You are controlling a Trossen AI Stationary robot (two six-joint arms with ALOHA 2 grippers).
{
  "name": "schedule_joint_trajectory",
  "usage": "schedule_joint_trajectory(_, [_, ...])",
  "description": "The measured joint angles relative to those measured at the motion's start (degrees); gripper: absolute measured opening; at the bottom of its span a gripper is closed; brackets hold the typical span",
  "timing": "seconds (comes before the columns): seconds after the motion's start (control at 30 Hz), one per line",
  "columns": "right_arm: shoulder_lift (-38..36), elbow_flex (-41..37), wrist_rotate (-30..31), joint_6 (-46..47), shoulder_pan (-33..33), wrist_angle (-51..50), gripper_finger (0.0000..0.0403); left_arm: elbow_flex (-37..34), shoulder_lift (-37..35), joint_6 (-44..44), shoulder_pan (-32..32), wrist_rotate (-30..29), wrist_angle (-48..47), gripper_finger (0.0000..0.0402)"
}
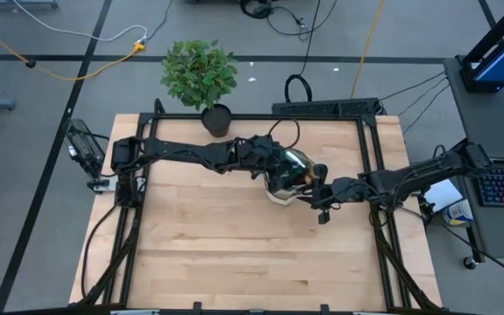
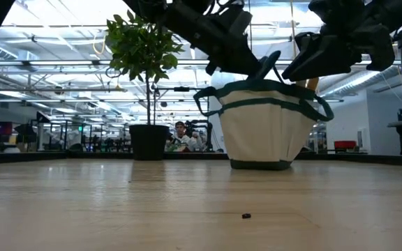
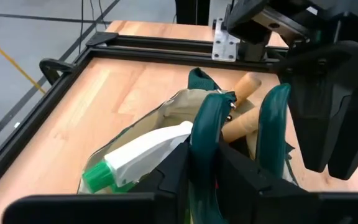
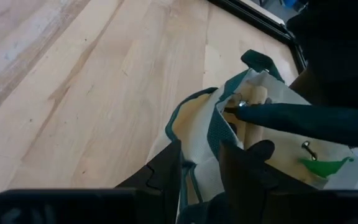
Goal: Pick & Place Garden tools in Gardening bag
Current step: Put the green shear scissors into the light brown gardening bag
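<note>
Table (image 1: 234, 254): we record a pale wooden top inside a black frame.

Plant (image 1: 199, 74): we list a leafy green plant in a black pot at the far edge, well apart from the work.

Bag (image 2: 267, 125): we find the beige tote with green trim upright near the table's middle, toward the right. Wooden handles (image 3: 244, 106) and a white spray bottle with a green nozzle (image 3: 135, 155) stick out of it.

Left gripper (image 3: 204, 168): we see it over the bag, fingers around a green tool handle (image 3: 207, 124).

Right gripper (image 4: 201, 165): we see it at the bag's right side, fingers narrowly parted around the rim (image 4: 215, 127), pinching it.
</note>
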Motion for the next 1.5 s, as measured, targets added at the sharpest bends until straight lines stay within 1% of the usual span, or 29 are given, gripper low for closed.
schedule_joint_trajectory(0.27, [0.0, 0.0, 0.0, 0.0, 0.0, 0.0, 0.0100, 0.1, 3.0, 7.4, -0.2, 0.0, 0.5, 0.0085])
schedule_joint_trajectory(0.37, [0.0, 0.0, 0.0, -0.8, 0.0, 0.0, 0.0100, 0.1, 4.0, 7.7, -0.2, -0.6, 0.6, 0.0086])
schedule_joint_trajectory(0.6, [0.0, 0.0, 0.3, -3.8, 0.0, 0.0, 0.0100, 0.1, 3.4, 9.5, -0.2, -0.5, -0.2, 0.0087])
schedule_joint_trajectory(0.67, [0.0, 0.0, 3.0, -4.8, 0.0, 0.6, 0.0100, 0.1, 3.4, 9.4, -0.2, -0.5, -0.4, 0.0088])
schedule_joint_trajectory(0.77, [0.0, 0.0, 9.0, -6.0, 0.0, 3.6, 0.0101, 0.1, 3.4, 8.5, -0.2, -0.5, -1.7, 0.0088])
schedule_joint_trajectory(0.87, [0.0, 0.0, 13.1, -9.9, -0.1, 6.1, 0.0106, 0.1, 3.4, 8.4, 0.0, -0.5, -2.6, 0.0088])
schedule_joint_trajectory(0.93, [0.0, 0.0, 12.4, -12.2, -0.7, 7.3, 0.0116, 0.1, 3.4, 8.5, 0.0, -0.5, -2.6, 0.0088])
schedule_joint_trajectory(1.03, [0.0, 0.0, 8.3, -13.0, -2.6, 7.9, 0.0138, 0.1, 3.4, 9.0, 0.0, -0.5, -2.2, 0.0088])
schedule_joint_trajectory(1.1, [0.0, 0.0, 8.9, -11.7, -4.3, 7.8, 0.0150, 0.0, 3.4, 9.8, 0.2, 0.3, -1.6, 0.0088])
schedule_joint_trajectory(1.17, [0.0, 0.0, 10.3, -10.6, -6.2, 7.8, 0.0153, 0.0, 3.4, 10.0, 0.2, 0.9, -1.2, 0.0088])
schedule_joint_trajectory(1.23, [0.0, 0.0, 9.4, -10.5, -8.1, 7.8, 0.0146, 0.0, 3.5, 10.0, 0.0, 1.0, -0.4, 0.0088])
schedule_joint_trajectory(1.3, [0.2, 0.0, 6.3, -10.5, -9.9, 7.8, 0.0129, 0.0, 3.5, 10.2, -0.1, 0.9, 0.0, 0.0088])
schedule_joint_trajectory(1.4, [0.7, 0.0, 1.5, -10.5, -12.0, 7.5, 0.0091, 0.0, 3.5, 10.3, -0.2, 1.0, -0.1, 0.0088])
schedule_joint_trajectory(1.5, [1.7, 0.1, -0.1, -10.4, -13.5, 7.5, 0.0049, 0.0, 3.5, 10.7, -0.2, 1.0, 0.0, 0.0088])
